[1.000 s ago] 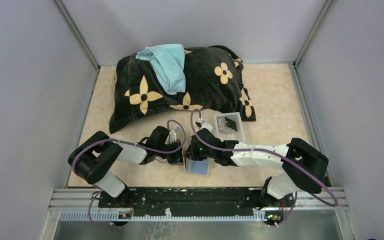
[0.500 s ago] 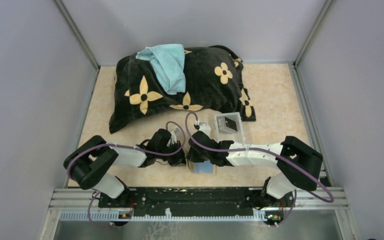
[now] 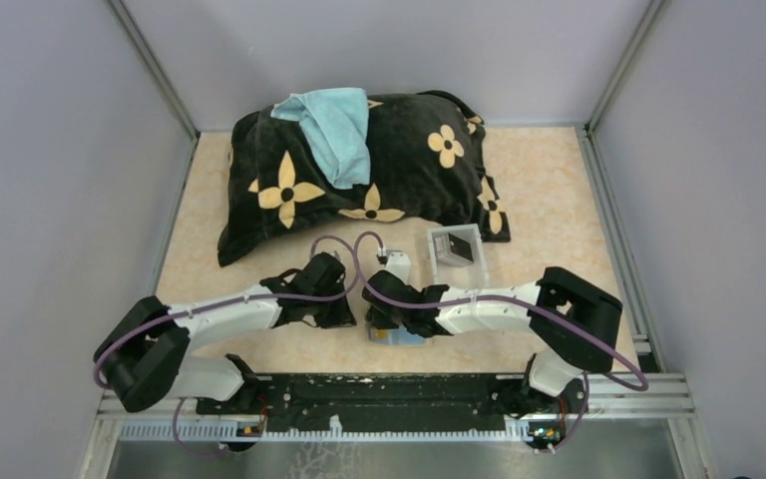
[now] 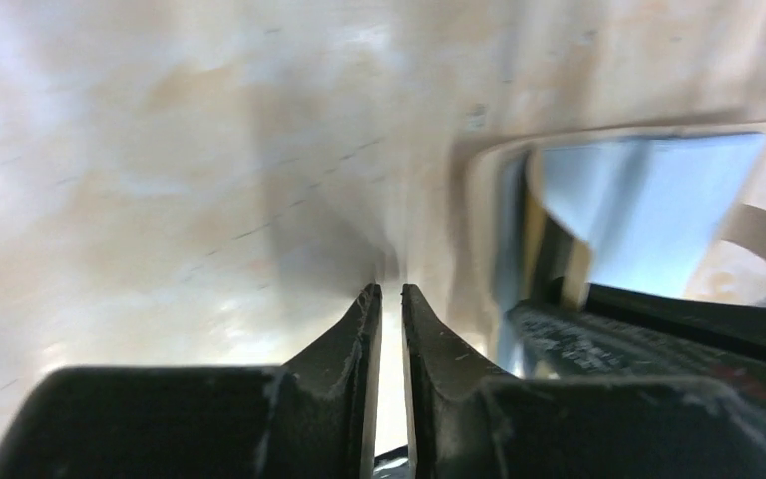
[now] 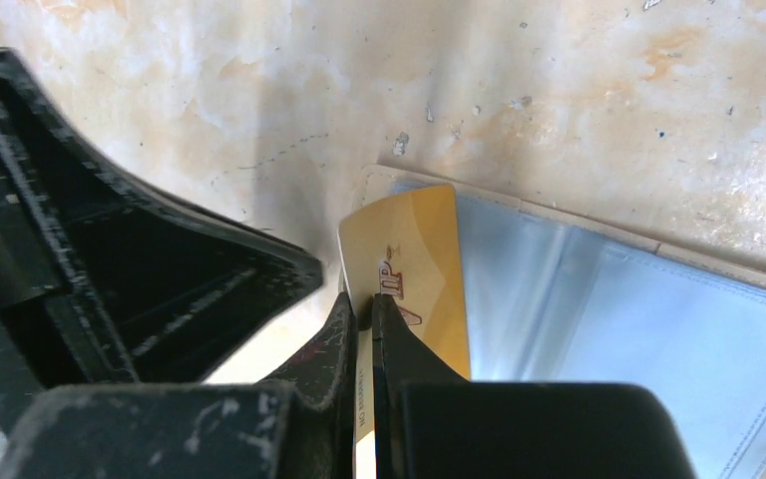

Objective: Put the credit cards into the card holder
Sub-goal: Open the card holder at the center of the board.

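Credit card, gold-yellow (image 5: 411, 261): pinched at its near edge between the two fingers of the right gripper (image 5: 362, 304), which are pressed together on it at lower centre of the right wrist view. "VIP" lettering shows on the face. The far end of the card reaches over the left corner of the card holder. Whether it has entered a slot cannot be told.

Card holder (image 5: 618, 319): lies open and flat on the counter (image 5: 559, 80), filling the lower right of the right wrist view. It has a tan border and glossy clear sleeves that face up. In the top view it sits at lower centre, partly under the right gripper.

Left gripper (image 4: 387, 292): at lower centre of the left wrist view, fingers drawn together to a thin slit with only pale counter showing through. Its tips are low over the counter, just left of the holder's tan edge. In the top view the two grippers sit close side by side.

Dark card (image 3: 462, 249): lies in a white tray (image 3: 437, 249), right of centre in the top view, above the holder and apart from it.

Pillow (image 3: 409, 170): black with yellow flowers, at upper centre of the top view.

Towel, teal (image 3: 334, 130): draped over the pillow's upper left.
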`<control>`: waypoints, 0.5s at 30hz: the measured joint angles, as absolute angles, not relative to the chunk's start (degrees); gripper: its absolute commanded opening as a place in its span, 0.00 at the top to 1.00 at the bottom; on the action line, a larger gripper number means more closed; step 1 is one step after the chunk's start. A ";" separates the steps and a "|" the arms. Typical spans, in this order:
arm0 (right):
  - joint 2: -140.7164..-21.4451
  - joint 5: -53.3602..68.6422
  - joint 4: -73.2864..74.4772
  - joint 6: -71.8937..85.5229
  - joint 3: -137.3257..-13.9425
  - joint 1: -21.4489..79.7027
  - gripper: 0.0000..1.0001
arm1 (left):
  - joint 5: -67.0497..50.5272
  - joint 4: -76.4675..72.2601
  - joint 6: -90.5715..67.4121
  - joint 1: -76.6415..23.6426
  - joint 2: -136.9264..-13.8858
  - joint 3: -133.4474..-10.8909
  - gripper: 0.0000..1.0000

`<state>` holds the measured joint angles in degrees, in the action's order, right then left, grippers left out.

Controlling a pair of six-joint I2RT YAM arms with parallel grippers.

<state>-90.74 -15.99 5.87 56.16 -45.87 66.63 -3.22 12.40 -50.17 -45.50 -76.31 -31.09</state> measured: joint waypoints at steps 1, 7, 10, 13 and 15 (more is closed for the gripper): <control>-90.94 -16.23 5.91 56.10 -46.17 66.65 1.00 | -1.74 14.98 -49.95 -45.50 -75.31 -31.44 0.79; -91.15 -17.10 7.90 55.92 -47.66 66.65 1.00 | 2.57 24.93 -48.97 -45.50 -70.00 -32.03 0.78; -91.11 -17.32 8.84 55.83 -48.16 66.65 1.00 | 1.21 24.47 -48.36 -45.50 -67.35 -32.08 0.78; -90.89 -17.43 9.21 55.70 -48.23 66.65 1.00 | -0.91 22.46 -48.16 -45.50 -66.26 -32.08 0.79; -90.21 -17.85 9.96 55.70 -48.23 66.65 1.00 | -2.68 20.82 -48.14 -45.50 -66.00 -32.08 0.78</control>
